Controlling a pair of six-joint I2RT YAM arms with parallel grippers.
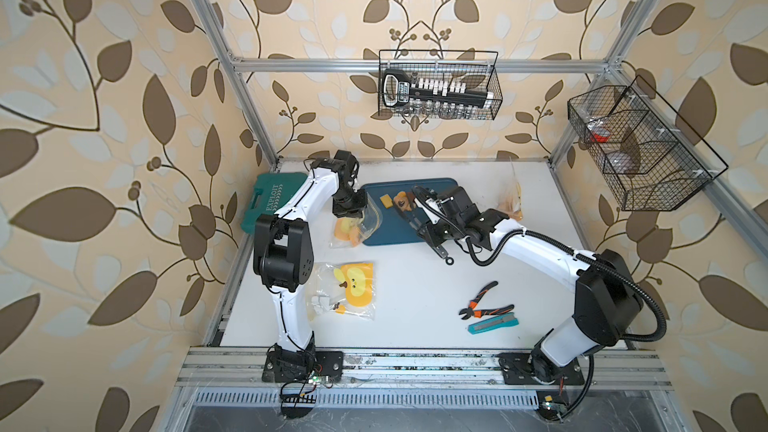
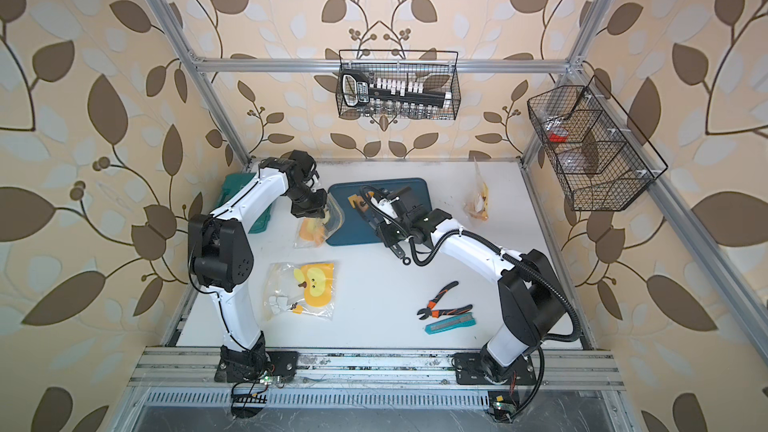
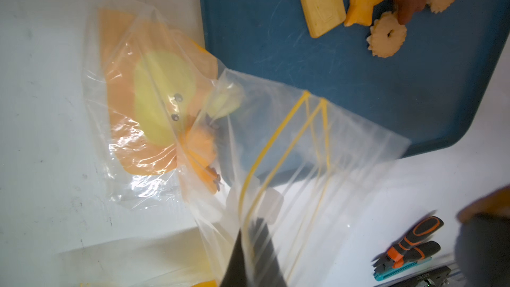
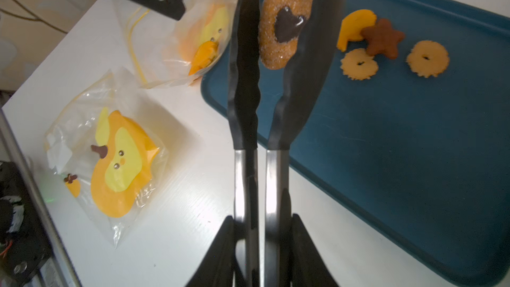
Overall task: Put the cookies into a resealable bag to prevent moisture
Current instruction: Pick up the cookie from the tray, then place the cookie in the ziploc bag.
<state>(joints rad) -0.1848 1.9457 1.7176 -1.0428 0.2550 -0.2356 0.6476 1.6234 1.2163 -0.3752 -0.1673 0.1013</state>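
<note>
The cookies [image 4: 383, 40] lie on the blue tray [image 4: 414, 175], except one sugared cookie [image 4: 276, 9] pinched in the tongs [image 4: 244, 92] that your right tool [image 4: 262, 233] clamps. Your left tool [image 1: 351, 213] is closed on the bag [image 3: 303, 147] by its rim. The mouth sags, so that cookie could snag or slip. A spare bag [image 4: 110, 161] lies nearby on the bench [image 4: 179, 230].

**Left white-and-black arm** [image 1: 291, 209]: arched from the desk's near edge toward its far-left corner, wrist bent downward, left gripper [image 1: 352, 214] pinched on a clear plastic zip bag [image 3: 345, 161]. **Right arm** [image 1: 540, 250]: extended inward and low, right gripper [image 4: 262, 244] squeezing black-tipped steel tongs [image 4: 245, 92].
</note>
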